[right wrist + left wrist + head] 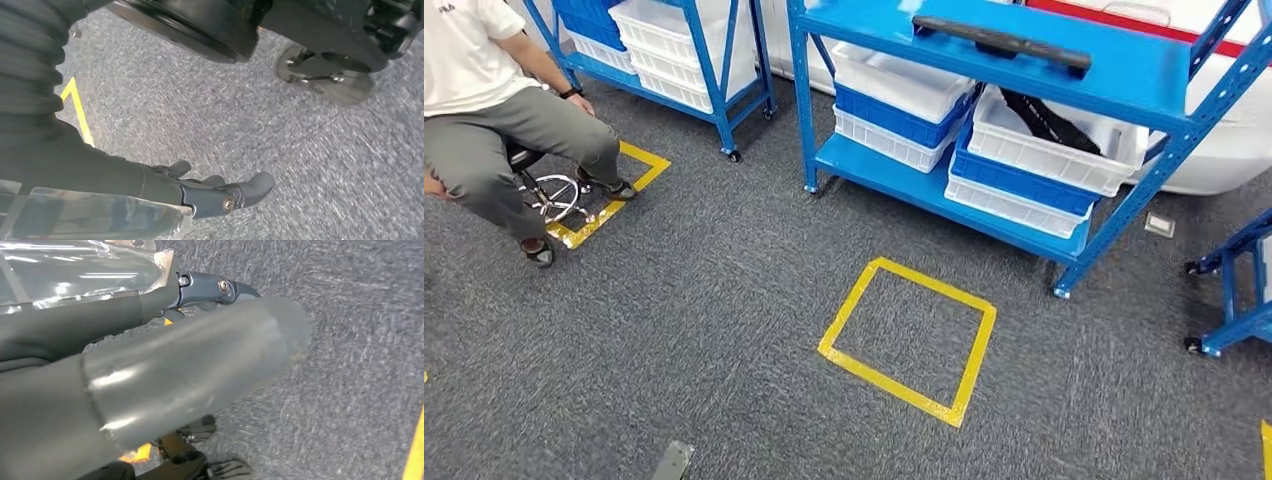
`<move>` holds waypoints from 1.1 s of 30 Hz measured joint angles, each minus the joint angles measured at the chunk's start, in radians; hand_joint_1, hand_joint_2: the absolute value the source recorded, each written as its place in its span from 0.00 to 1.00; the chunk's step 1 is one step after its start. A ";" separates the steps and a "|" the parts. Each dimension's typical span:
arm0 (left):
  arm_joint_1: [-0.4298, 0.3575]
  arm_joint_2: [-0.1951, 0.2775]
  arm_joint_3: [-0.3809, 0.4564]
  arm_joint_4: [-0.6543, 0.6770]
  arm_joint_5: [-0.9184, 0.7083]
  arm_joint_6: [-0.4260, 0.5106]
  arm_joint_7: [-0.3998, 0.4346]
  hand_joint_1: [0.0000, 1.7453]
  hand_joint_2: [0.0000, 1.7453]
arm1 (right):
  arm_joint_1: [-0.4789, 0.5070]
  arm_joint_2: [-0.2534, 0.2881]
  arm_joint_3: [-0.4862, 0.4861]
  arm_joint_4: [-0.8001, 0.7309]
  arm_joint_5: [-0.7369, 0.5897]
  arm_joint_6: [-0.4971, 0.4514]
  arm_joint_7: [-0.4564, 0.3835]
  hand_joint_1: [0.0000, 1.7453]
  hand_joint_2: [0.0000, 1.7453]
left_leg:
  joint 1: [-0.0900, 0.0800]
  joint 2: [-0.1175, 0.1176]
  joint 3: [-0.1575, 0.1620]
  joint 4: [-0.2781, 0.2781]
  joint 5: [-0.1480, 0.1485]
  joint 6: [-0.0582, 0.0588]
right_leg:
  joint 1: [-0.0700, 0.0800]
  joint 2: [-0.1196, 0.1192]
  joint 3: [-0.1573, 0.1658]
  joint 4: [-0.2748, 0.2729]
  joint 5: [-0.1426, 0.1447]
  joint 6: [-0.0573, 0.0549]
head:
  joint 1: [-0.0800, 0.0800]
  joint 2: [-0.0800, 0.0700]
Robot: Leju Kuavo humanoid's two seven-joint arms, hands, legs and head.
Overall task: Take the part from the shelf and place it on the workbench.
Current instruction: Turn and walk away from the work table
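A long black part (1004,42) lies flat on the top board of the blue shelf (1124,75) ahead and to the right in the head view. More black parts (1044,122) rest in a white bin (1054,150) one level below. My left hand (200,340) hangs over the grey carpet, its thick grey thumb and a dark finger (220,287) stretched out, with nothing in it. My right hand (220,192) also hangs above the carpet with its dark fingers extended, holding nothing.
A yellow tape square (911,340) marks the carpet in front of the shelf. A person (494,110) sits on a stool at the left, beside a second blue shelf (674,60) with white bins. A blue wheeled frame (1234,290) stands at the right edge.
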 joint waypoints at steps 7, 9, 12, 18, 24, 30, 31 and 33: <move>-0.010 -0.002 -0.001 -0.002 0.000 0.000 0.000 0.00 0.00 | 0.003 0.000 0.000 0.000 0.004 0.000 0.003 0.00 1.00 | 0.012 0.003 -0.132 0.247 -0.063 -0.026 | -0.002 0.008 0.075 -0.009 -0.028 -0.073 | -0.005 0.000; -0.005 -0.001 -0.001 -0.002 0.000 0.000 0.000 0.00 0.00 | 0.007 0.002 0.000 0.000 0.004 0.000 0.003 0.00 1.00 | 0.013 0.003 -0.203 0.287 -0.104 -0.032 | -0.002 0.015 0.096 -0.009 -0.048 -0.074 | -0.005 0.000; -0.001 0.001 -0.001 -0.002 0.001 0.001 0.000 0.00 0.00 | 0.013 0.004 0.000 0.000 0.003 0.000 0.003 0.00 1.00 | 0.014 0.006 -0.218 0.170 -0.006 -0.031 | -0.005 0.021 0.139 -0.010 -0.085 -0.063 | -0.005 0.000; 0.002 0.000 -0.001 -0.001 0.001 0.003 0.000 0.00 0.00 | 0.018 0.001 0.000 0.000 0.002 0.000 0.002 0.00 1.00 | 0.004 0.011 -0.185 0.069 0.094 0.008 | 0.008 0.020 0.180 -0.003 -0.117 -0.019 | -0.002 0.000; 0.001 0.001 0.001 -0.002 0.001 0.004 -0.001 0.00 0.00 | 0.001 -0.001 0.000 -0.001 -0.003 0.000 -0.007 0.00 1.00 | 0.002 0.004 -0.112 0.038 0.058 0.032 | 0.007 0.019 -0.010 0.256 -0.185 -0.019 | 0.002 0.000; 0.002 -0.001 0.002 -0.001 0.001 0.004 -0.001 0.00 0.00 | 0.000 -0.001 0.000 0.000 -0.003 0.000 -0.006 0.00 1.00 | -0.006 -0.005 -0.038 0.037 -0.004 0.019 | 0.019 0.014 -0.001 0.021 -0.010 -0.014 | 0.006 0.000; 0.002 -0.002 0.002 -0.001 0.001 0.003 -0.001 0.00 0.00 | -0.001 -0.001 0.000 0.000 -0.002 0.000 -0.006 0.00 1.00 | -0.007 -0.005 -0.028 0.040 -0.007 0.013 | 0.023 0.012 0.003 0.013 -0.003 -0.029 | 0.006 0.000; -0.001 -0.003 0.003 -0.002 0.001 0.003 -0.001 0.00 0.00 | -0.001 -0.001 0.000 0.000 -0.001 0.000 -0.005 0.00 1.00 | -0.005 -0.003 -0.027 0.059 -0.005 0.002 | 0.018 0.014 0.030 0.000 -0.006 -0.051 | 0.007 0.000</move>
